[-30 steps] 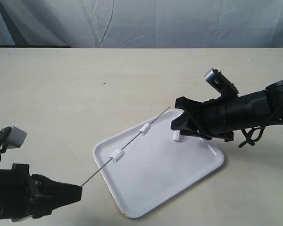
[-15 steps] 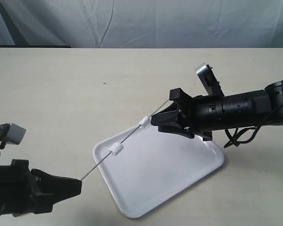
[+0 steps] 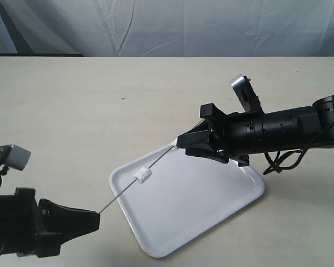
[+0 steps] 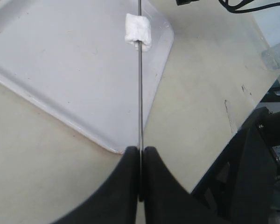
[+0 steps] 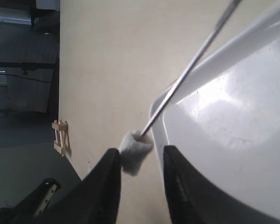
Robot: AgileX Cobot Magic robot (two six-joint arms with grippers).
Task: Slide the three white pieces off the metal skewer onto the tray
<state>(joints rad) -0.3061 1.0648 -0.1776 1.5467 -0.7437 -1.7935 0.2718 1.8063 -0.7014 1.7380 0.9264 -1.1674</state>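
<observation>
A pale beige worktop (image 3: 100, 105), matt and faintly speckled, runs back to a creased grey-white cloth backdrop (image 3: 156, 28). The white tray (image 3: 211, 211) lies flat on it, set askew. The left fingers (image 4: 123, 186) are clenched on the metal skewer (image 3: 122, 192), which slants above the tray's corner. One white piece (image 3: 142, 176) sits midway along it. Another white piece (image 5: 134, 153) sits short of its tip, between the released right fingers (image 5: 102, 186).
</observation>
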